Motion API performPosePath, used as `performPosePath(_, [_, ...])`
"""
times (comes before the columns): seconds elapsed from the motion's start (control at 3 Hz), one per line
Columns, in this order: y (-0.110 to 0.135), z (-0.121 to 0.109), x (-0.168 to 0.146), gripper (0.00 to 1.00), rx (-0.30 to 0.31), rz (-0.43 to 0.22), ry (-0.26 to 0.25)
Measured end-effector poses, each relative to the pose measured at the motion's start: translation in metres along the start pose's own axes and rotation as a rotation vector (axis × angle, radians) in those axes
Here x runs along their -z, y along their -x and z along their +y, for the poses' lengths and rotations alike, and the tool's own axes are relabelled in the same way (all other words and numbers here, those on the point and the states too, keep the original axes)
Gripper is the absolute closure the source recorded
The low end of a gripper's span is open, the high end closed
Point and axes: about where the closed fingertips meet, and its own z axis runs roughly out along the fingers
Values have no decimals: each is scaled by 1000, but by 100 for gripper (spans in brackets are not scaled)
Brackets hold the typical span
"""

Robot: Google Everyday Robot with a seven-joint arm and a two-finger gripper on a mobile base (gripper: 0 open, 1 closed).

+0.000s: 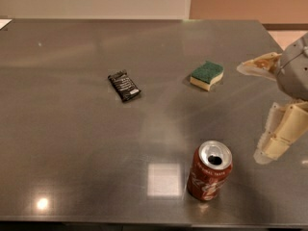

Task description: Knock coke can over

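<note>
The coke can (pixel 210 176) is red with white script and a silver top with a dark hole. It stands upright near the front edge of the grey metal table (pixel 72 129), right of centre. My gripper (pixel 256 113) is at the right edge of the view, to the right of the can and a little behind it, apart from it. Its two cream fingers are spread open and hold nothing: one finger (pixel 259 64) points left near the sponge's height and the other finger (pixel 279 138) hangs lower beside the can.
A black snack packet (pixel 124 85) lies left of centre. A green-and-yellow sponge (pixel 207 75) lies behind the can, towards the back right. A bright light reflection (pixel 163 179) shows on the table left of the can.
</note>
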Motion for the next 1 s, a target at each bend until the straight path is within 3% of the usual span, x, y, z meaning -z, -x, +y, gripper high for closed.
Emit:
performPosePath(0.33, [12, 24, -15, 0, 42, -92, 73])
performPosePath(1.0, [19, 57, -39, 0, 100, -202, 133])
